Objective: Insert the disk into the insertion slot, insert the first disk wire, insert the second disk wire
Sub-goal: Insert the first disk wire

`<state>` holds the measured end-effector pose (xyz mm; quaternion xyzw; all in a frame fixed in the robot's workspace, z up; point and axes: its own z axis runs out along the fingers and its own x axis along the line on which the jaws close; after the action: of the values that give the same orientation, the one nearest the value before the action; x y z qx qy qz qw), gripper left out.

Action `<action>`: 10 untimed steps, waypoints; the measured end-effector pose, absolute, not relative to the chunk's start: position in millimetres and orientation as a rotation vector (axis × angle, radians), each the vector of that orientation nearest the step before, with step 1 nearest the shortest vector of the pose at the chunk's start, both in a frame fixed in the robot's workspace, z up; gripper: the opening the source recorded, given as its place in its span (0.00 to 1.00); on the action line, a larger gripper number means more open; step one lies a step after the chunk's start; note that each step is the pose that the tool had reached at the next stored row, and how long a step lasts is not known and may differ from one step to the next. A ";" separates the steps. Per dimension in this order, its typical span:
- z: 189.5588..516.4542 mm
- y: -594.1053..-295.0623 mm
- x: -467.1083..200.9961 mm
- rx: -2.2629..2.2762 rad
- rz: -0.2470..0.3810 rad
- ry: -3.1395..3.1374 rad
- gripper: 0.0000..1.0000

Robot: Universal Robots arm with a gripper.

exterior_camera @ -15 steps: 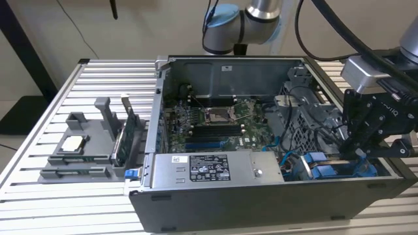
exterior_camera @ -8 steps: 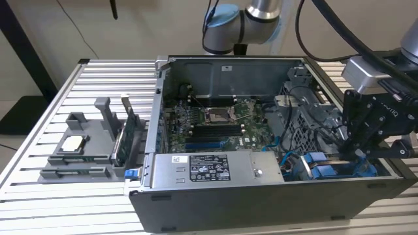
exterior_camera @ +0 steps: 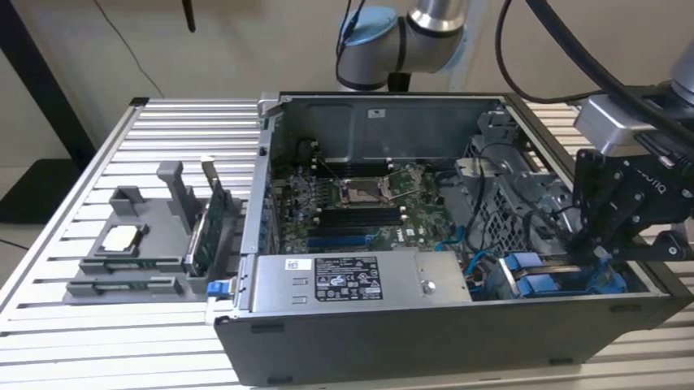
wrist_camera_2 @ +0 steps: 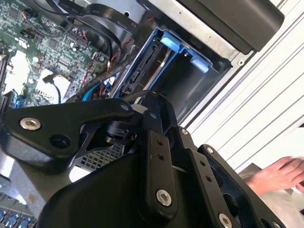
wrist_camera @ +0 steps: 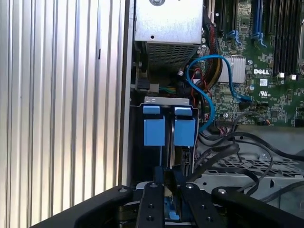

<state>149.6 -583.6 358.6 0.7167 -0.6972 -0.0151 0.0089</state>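
Observation:
The insertion slot is a grey metal bay with blue rails in the case corner, at the exterior view's lower right. The disk stands on edge inside it; its connector edge shows in the second wrist view. My black gripper reaches down into the bay, fingers shut on the end of a black disk wire, at the near end of the disk. Loose black cables lie right beside the bay; I cannot tell which is the other disk wire.
A grey labelled power-supply box fills the case front next to the bay. The motherboard lies behind it, with a blue cable looping near the bay. Grey fixtures stand on the slatted table. A person's hand rests on the table.

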 end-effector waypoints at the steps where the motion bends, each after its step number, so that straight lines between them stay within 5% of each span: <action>1: 358.3 -581.8 150.2 2.239 -0.047 -2.178 0.19; 10: 355.8 -563.3 155.2 2.241 -0.047 -2.176 0.19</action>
<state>155.2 -563.3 355.8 0.7173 -0.6966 -0.0151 0.0089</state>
